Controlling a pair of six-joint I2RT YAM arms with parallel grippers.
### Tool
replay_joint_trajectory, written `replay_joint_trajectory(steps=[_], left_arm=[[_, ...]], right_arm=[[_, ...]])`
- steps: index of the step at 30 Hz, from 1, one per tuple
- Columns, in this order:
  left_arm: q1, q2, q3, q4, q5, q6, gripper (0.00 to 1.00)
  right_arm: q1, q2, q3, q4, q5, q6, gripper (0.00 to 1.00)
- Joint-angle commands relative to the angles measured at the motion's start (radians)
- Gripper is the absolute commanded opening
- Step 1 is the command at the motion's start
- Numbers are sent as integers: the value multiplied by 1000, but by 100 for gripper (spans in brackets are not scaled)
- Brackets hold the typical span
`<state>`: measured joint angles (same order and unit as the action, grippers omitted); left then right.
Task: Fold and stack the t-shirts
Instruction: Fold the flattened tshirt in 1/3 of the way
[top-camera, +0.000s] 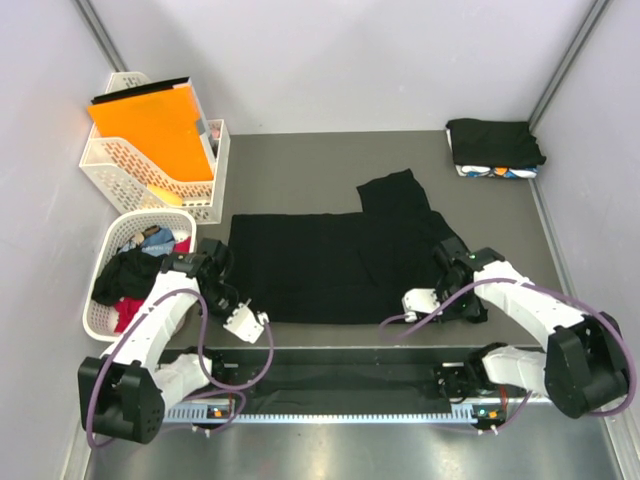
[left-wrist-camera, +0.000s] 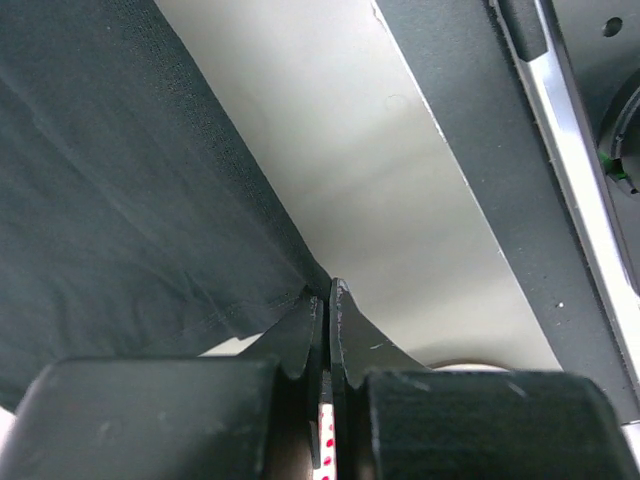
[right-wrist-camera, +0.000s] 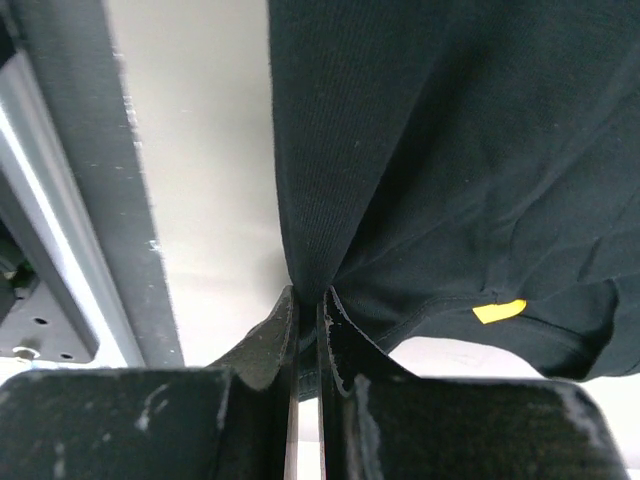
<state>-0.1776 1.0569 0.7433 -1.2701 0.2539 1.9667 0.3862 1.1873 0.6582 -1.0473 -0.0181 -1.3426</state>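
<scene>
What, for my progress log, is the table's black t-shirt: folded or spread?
Spread: the black t-shirt lies flat on the table, one sleeve out.

Lab test cell; grey partition walls (top-camera: 330, 60)

t-shirt (top-camera: 320, 265): black | folder (top-camera: 155, 125): orange | baskets (top-camera: 125, 165): white lattice | label (right-wrist-camera: 498, 311): yellow

Bare tabletop (top-camera: 330, 165) lies open beyond the spread black t-shirt (top-camera: 320, 265), hemmed by white baskets (top-camera: 115, 165) left and a folded stack (top-camera: 495, 145) far right.
</scene>
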Motion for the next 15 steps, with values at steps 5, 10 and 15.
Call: replay_joint_trajectory(steps=[5, 10, 15], left_arm=[[12, -31, -44, -190, -48, 14, 0], [12, -17, -6, -164, -70, -29, 70], [12, 24, 120, -218, -61, -74, 83]], right_arm=[[39, -42, -28, -103, 3, 0, 9], [39, -44, 11, -105, -3, 8, 56], [39, -80, 99, -169, -59, 5, 70]])
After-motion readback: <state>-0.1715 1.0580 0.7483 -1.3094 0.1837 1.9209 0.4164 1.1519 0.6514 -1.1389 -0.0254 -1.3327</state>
